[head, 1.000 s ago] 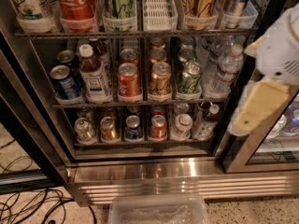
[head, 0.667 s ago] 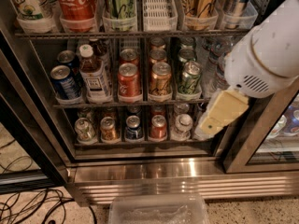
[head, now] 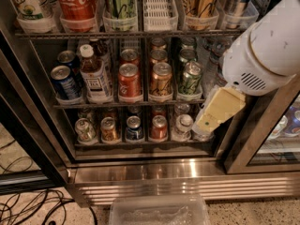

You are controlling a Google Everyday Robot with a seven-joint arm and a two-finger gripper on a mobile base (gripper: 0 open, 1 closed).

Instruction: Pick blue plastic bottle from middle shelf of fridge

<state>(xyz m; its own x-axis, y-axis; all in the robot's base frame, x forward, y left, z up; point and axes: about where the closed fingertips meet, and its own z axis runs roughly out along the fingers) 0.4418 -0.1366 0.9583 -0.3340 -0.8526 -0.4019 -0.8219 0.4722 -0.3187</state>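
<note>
- Change: over the last second the arm's white housing [head: 267, 46] has swung in from the right edge of the view. It brought the pincer [head: 216, 112] leftward, in front of the right-hand lanes. Most of that shift came early, with little since.
- Meaning for you: this reads as an approach under way, with no grasp begun and the pick itself still to do.
- In the fridge: a brown bottle [head: 93, 74] stands upright with its white cap on. It is in the second lane from the left of the middle shelf [head: 129, 103] of the fridge [head: 140, 172], just beside a blue can [head: 63, 81] and untouched.
- Arm pose: the housing sits high on the right. The pincer slants down and left from it, well apart from the bottle, with several can lanes between.
- Pincer state: you cannot tell whether it is released or clenched. It carries nothing visible.
</note>
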